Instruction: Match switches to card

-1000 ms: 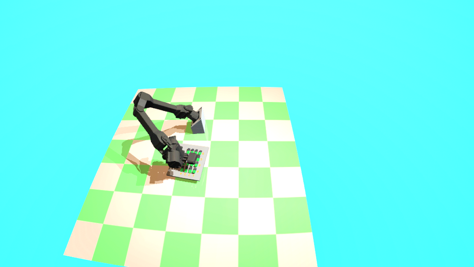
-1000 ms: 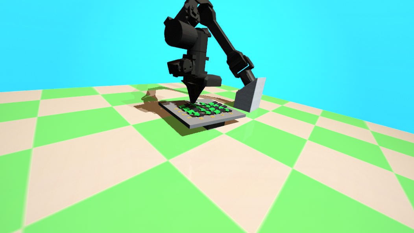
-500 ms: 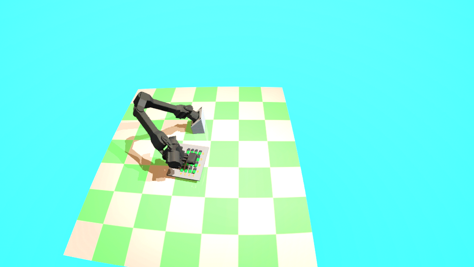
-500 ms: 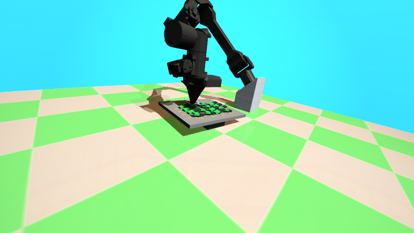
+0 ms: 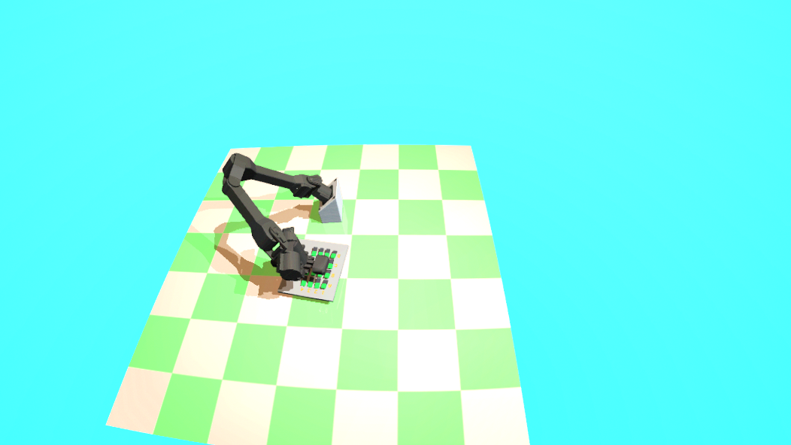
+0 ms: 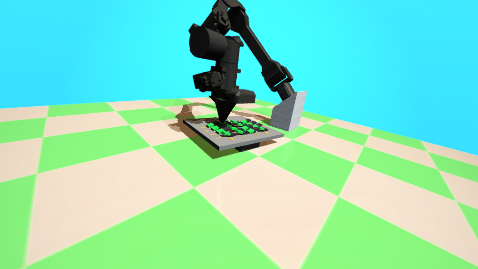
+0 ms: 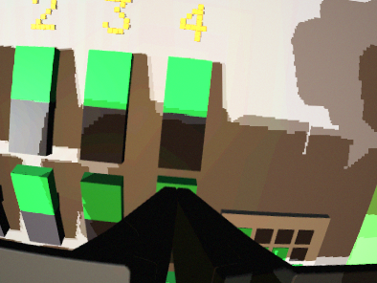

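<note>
Gripper [image 6: 221, 119] fully closed, empty, tip low over panel [image 6: 233, 141] switches [image 6: 241, 127]. Likely mid-press; next: confirm against card [image 7: 280, 236], lift.

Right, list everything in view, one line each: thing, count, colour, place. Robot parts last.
Floor: one, green and cream checks, under everything.
Switch panel: one, grey, raised slightly off the floor, in front of the arm's base.
Rocker switches: a grid on the panel, count unclear, each half green and half dark grey.
Column numbers: 2, 3 and 4 in the wrist view, yellow, along the panel's far edge.
Card: one, pale with small dark and green squares, right of the grid, partly hidden.
Base block: one, grey, behind the panel.
Arm: one, black, bent over the panel.
Gripper: one, black, shut on nothing, tip down among the switches.
</note>
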`<control>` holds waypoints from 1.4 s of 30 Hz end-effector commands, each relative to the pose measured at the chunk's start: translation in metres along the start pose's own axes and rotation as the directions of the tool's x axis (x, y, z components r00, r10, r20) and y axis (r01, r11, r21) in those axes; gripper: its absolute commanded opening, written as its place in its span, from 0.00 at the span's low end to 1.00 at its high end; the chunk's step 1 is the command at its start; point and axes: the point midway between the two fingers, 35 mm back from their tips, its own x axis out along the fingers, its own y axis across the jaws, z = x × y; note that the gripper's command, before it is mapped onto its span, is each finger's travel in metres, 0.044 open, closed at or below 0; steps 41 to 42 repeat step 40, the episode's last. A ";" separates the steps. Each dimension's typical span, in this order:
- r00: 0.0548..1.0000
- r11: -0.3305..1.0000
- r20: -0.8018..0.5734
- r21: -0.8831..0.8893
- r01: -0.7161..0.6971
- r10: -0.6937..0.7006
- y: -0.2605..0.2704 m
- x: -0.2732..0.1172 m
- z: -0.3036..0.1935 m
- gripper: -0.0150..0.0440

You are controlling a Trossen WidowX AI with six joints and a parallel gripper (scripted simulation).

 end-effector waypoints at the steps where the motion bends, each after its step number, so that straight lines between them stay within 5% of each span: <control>1: 1.000 1.000 -0.006 -0.008 0.006 -0.006 0.000 0.003 -0.001 0.25; 8: 1.000 1.000 -0.001 -0.001 0.000 0.000 0.000 -0.001 0.000 0.25; 14: 1.000 1.000 0.019 -0.009 0.003 -0.003 0.001 -0.063 -0.004 0.25; 42: 1.000 1.000 0.018 -0.010 0.001 -0.001 0.038 -0.069 -0.034 0.25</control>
